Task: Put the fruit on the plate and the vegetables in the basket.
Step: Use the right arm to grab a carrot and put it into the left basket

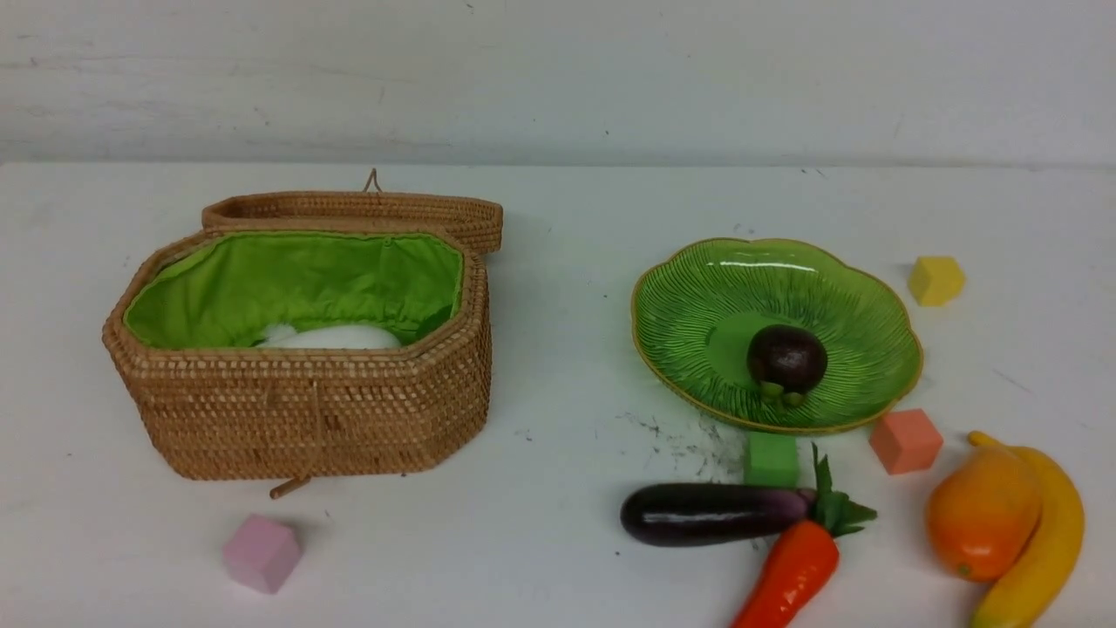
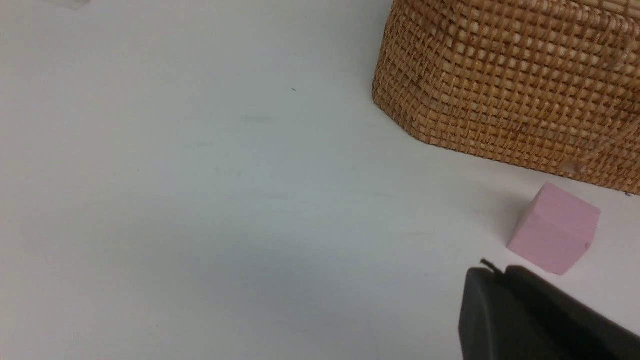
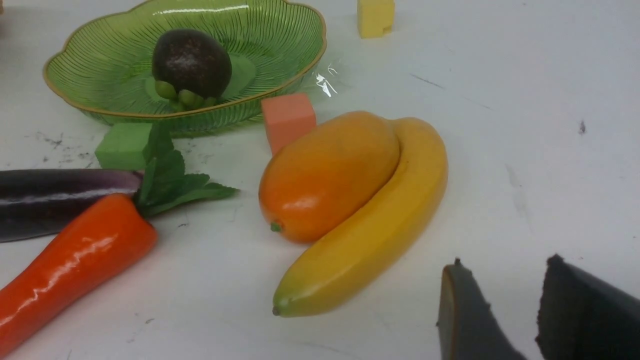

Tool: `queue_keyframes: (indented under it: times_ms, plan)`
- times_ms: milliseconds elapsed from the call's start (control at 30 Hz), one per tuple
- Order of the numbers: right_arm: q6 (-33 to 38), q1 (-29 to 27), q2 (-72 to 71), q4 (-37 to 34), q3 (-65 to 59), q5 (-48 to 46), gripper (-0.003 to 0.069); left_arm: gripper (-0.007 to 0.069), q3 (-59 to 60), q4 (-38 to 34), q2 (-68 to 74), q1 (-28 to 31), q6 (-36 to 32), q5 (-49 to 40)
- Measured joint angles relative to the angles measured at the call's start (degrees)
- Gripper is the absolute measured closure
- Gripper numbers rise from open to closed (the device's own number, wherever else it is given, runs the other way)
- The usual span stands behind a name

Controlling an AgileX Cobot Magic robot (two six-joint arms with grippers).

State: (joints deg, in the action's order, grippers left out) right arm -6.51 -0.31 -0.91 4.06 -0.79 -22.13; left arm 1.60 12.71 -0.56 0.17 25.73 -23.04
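The right tool [image 3: 515,305] hangs low over the worktop [image 3: 550,125] with its jaws parted and nothing between them, just beside the banana [image 3: 370,235]. That looks like a ready stance for the nearest loose fruit. The banana lies curved against the mango [image 3: 325,175], the two touching along their length, so a grasp on either may nudge the other. To the left of them the carrot [image 3: 75,255] lies with its leafy top over the stem end of the eggplant [image 3: 55,195]. Both are vegetables and not yet in the basket. A green cube [image 3: 122,145] and a salmon cube [image 3: 287,117] sit near the rim of the plate [image 3: 280,30], and a yellow cube [image 3: 375,17] lies past it. The mangosteen [image 3: 192,60] already rests in the plate's hollow centre, where the dished shape keeps it from rolling. The left tool [image 2: 502,287] shows only as a dark mass with its tips seemingly pressed together and empty. It is parked by a pink cube [image 2: 555,227] in front of the basket [image 2: 515,85], clear of the right arm's work. In the front view the basket's lid is swung back, and a white shape [image 1: 331,337], probably the radish, lies inside. The gourd cannot be seen.
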Motion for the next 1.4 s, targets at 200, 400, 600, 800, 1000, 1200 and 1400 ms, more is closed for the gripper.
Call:
queue_keyframes:
  times_ms: [200, 400, 600, 800, 1000, 1200, 1400]
  plan:
    - [0.0, 0.0, 0.0, 0.0, 0.0, 0.0, 0.0414, 0.0601, 0.0, 0.0, 0.0, 0.0, 0.0, 0.0]
    - [0.0, 0.0, 0.0, -1.6, -0.2, 1.6, 0.0414, 0.0594, 0.0, 0.0, 0.0, 0.0, -0.1, 0.0]
    - [0.0, 0.0, 0.0, -3.1, -0.7, 15.6, 0.0414, 0.0589, 0.0, 0.0, 0.0, 0.0, -0.1, 0.0]
    - [-0.2, 0.0, 0.0, -3.2, -0.7, 31.6, 0.0414, 0.0588, 0.0, 0.0, 0.0, 0.0, -0.1, 0.0]
    - [-11.2, 0.0, 0.0, -4.1, 1.0, 42.1, 0.0414, 0.0588, 0.0, 0.0, 0.0, 0.0, -0.1, 0.0]
    - [-21.9, 0.0, 6.1, -4.1, 20.6, 26.3, 0.0414, 0.0588, 0.0, 0.0, 0.0, 0.0, -0.1, 0.0]
    - [-22.9, 0.0, 22.6, -0.9, 40.5, 1.4, 0.0414, 0.0584, 0.0, 0.0, 0.0, 0.0, -0.1, 0.0]
